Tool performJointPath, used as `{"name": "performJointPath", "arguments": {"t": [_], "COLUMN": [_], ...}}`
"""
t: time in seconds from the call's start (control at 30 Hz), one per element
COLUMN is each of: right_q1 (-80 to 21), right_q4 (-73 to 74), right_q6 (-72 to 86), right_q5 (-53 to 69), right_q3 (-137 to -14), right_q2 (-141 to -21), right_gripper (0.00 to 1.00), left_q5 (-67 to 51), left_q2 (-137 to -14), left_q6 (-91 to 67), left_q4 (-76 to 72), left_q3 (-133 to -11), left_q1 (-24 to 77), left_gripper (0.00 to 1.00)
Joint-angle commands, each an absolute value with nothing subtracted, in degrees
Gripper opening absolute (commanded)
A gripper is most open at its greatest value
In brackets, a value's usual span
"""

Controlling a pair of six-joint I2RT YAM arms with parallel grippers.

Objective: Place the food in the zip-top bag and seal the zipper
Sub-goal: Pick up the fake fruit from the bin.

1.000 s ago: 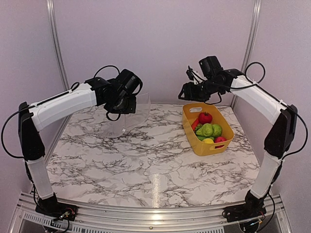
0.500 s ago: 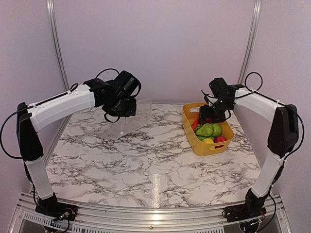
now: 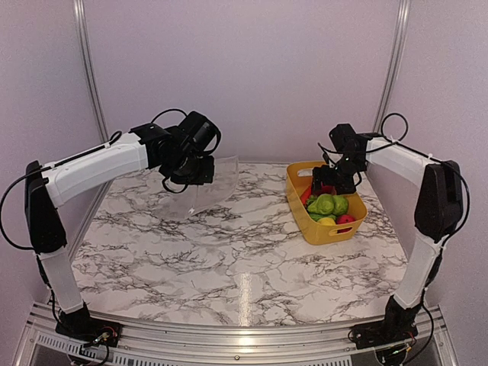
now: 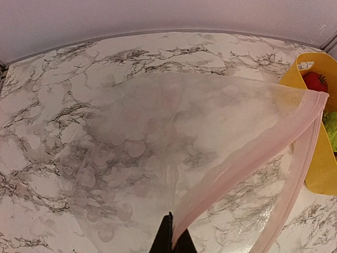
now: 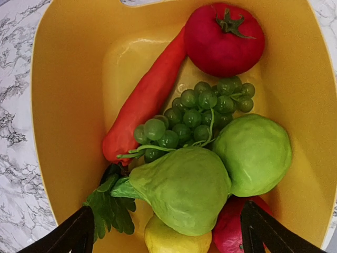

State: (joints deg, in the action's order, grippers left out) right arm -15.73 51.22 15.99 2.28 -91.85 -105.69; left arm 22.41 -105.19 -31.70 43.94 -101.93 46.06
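Note:
My left gripper is shut on the pale pink zipper of the clear zip-top bag and holds it up at the back left, mouth toward the basket; its body hangs over the table. My right gripper is open inside the yellow basket, jaws wide over the food. There I see a red tomato, a long red-orange piece, green grapes, a green pear-like fruit, a round green fruit, a yellow fruit and a red fruit.
The marble table stretches in front of both arms. The yellow basket's edge shows at the right of the left wrist view. Metal frame posts stand at the back corners, close to the walls.
My right gripper has come down from above the basket's far end into the basket, over the food. The left gripper has kept hold of the bag and barely moved.

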Motion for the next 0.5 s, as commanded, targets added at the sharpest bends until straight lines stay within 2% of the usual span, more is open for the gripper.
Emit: {"name": "performJointPath", "arguments": {"t": [0.0,0.47], "right_q1": [-14.4,-14.4], "right_q4": [51.9,49.2], "right_q6": [16.3,17.9], "right_q5": [3.0,6.5], "right_q3": [-95.1,-93.9], "right_q2": [-107.9,-114.0], "right_gripper": [0.93,0.87], "left_q5": [21.7,21.5], "left_q2": [-103.0,-102.7], "left_q6": [-31.6,-31.4], "left_q4": [43.5,43.0], "left_q3": [-100.7,-100.1], "left_q1": [45.7,45.7], "left_gripper": [0.0,0.0]}}
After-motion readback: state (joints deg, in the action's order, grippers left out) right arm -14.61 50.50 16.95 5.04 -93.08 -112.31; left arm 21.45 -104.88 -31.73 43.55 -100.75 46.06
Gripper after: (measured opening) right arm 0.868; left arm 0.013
